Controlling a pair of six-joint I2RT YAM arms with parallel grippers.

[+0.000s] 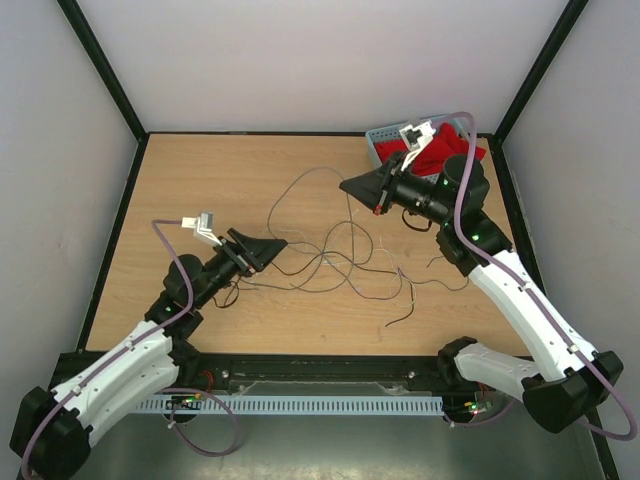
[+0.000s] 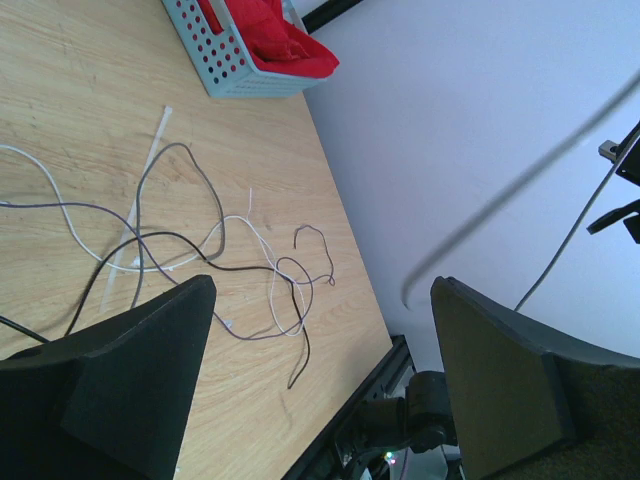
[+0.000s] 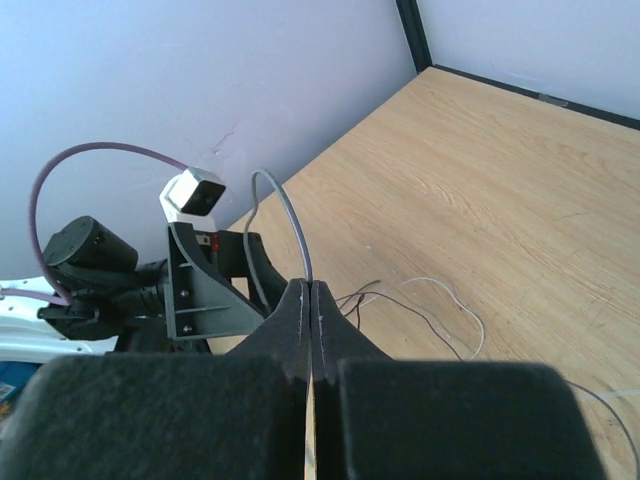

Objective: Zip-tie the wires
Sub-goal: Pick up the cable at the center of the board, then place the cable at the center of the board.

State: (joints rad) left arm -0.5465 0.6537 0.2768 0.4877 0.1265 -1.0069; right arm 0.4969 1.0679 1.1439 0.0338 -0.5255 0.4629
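Wire [image 3: 303,255] is pinched in the right fingers [image 3: 340,345], so the wide-open left fingers [image 2: 130,350] should be centred on the grey wire [image 2: 152,160] ahead.

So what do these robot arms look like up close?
The left arm and right arm have white shells between chunky black joints, with a lilac cable looping along each. The left gripper and right gripper each have two black wedge-shaped fingers, with a small white camera at the wrist. Tiny green lights glow on some joints.
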